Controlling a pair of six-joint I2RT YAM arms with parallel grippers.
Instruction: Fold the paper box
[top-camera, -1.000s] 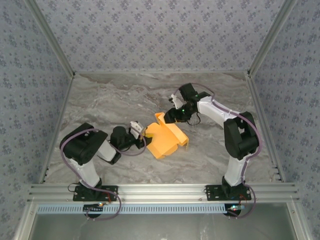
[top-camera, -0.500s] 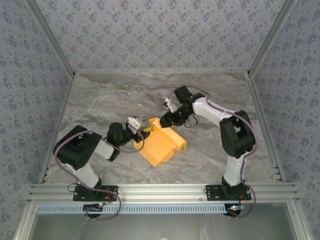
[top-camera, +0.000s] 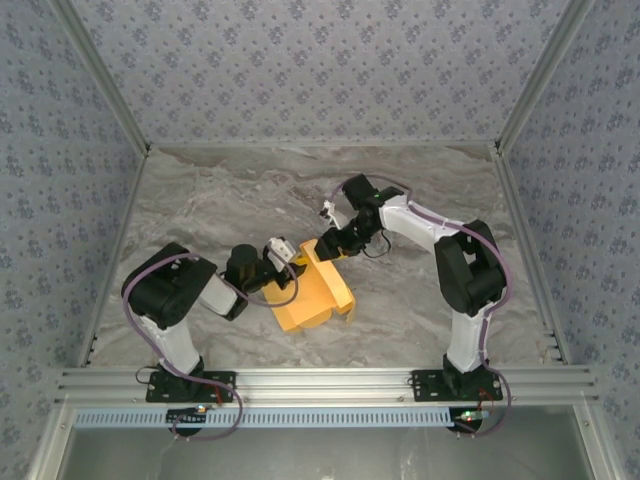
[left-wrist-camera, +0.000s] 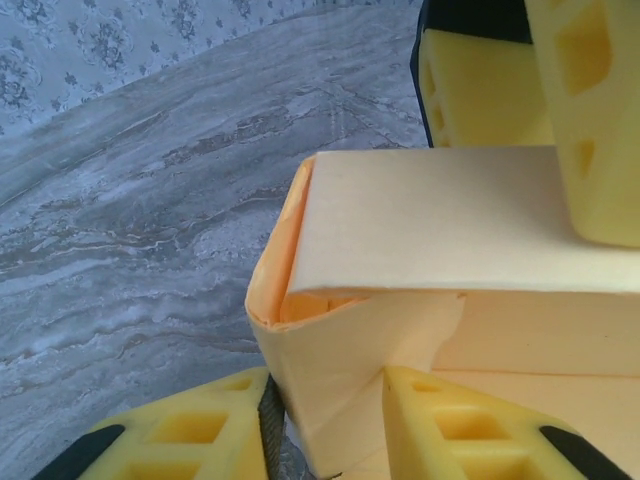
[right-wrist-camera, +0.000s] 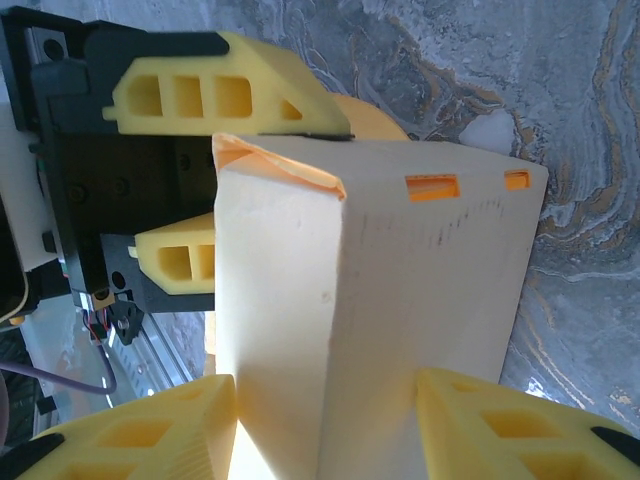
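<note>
The paper box (top-camera: 312, 295) is orange-yellow card, partly folded into a squarish shape, at mid-table between the two arms. My left gripper (top-camera: 288, 258) meets it from the left. In the left wrist view a folded corner of the paper box (left-wrist-camera: 350, 380) fills the gap of my left gripper (left-wrist-camera: 325, 388), and both fingers are closing around the card. My right gripper (top-camera: 328, 248) reaches in from the far right. In the right wrist view my right gripper (right-wrist-camera: 328, 390) is shut across the body of the paper box (right-wrist-camera: 400, 300), one finger on each side wall.
The box rests on a grey marbled table (top-camera: 200, 200), with patterned walls on three sides. An aluminium rail (top-camera: 320, 380) runs along the near edge by the arm bases. Each gripper's yellow fingers (right-wrist-camera: 200, 95) show in the other wrist's view.
The box has slid left and toward the near edge and looks more compact. My left gripper is still closing around its corner. My right gripper has followed it to the left.
</note>
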